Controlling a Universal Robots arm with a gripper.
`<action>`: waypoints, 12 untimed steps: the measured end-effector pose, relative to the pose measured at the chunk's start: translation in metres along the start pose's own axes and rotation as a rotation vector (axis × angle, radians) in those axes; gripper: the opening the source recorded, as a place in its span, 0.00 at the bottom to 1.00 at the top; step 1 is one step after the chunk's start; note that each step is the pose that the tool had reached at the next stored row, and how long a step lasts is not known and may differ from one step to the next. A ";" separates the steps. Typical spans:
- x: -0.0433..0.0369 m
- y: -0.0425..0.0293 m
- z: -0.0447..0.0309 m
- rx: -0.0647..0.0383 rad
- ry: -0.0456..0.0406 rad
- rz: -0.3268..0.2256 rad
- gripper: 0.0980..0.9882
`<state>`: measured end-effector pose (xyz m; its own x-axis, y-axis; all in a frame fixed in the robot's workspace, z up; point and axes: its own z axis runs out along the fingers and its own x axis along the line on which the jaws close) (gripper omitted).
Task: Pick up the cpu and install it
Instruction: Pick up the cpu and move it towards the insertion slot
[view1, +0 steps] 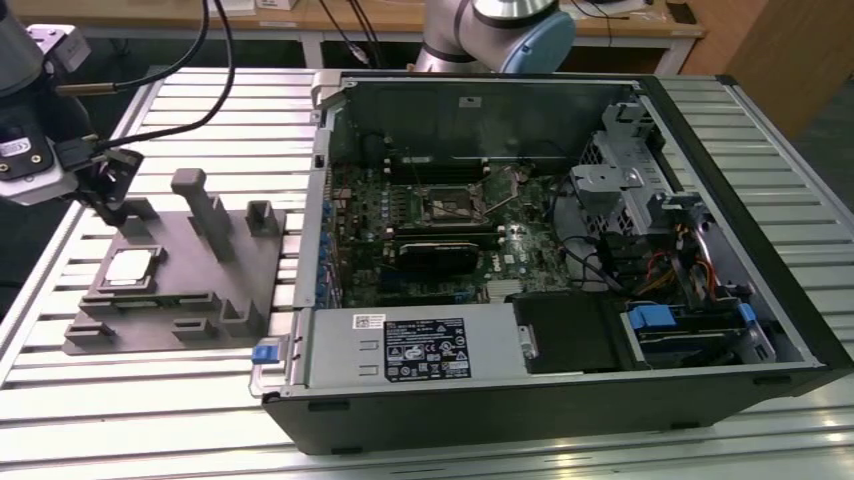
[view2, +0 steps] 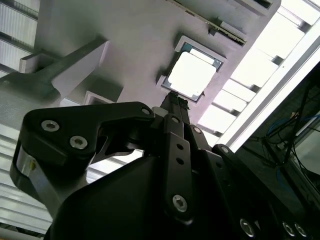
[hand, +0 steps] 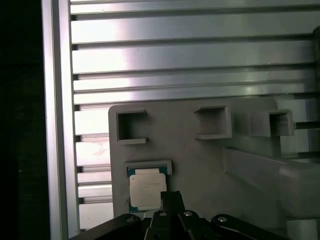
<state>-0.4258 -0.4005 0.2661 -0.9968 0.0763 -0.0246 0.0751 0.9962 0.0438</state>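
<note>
Claw fingers sit narrow, pressed together and holding nothing, tips near one edge of the cpu in both wrist views. One cpu lies flat in a fixture recess, near the bench edge at the exterior view's left. The exterior view adds the open case just beside the fixture, with one socket inside.
</note>
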 end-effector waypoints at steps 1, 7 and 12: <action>0.0004 -0.0004 0.0011 0.000 0.0000 0.000 0.01; 0.0034 -0.0032 0.0084 0.000 0.0000 0.000 0.01; 0.0054 -0.0046 0.0127 0.000 -0.0001 0.000 0.01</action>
<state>-0.4312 -0.4042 0.2532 -0.9968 0.0761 -0.0247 0.0750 0.9962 0.0435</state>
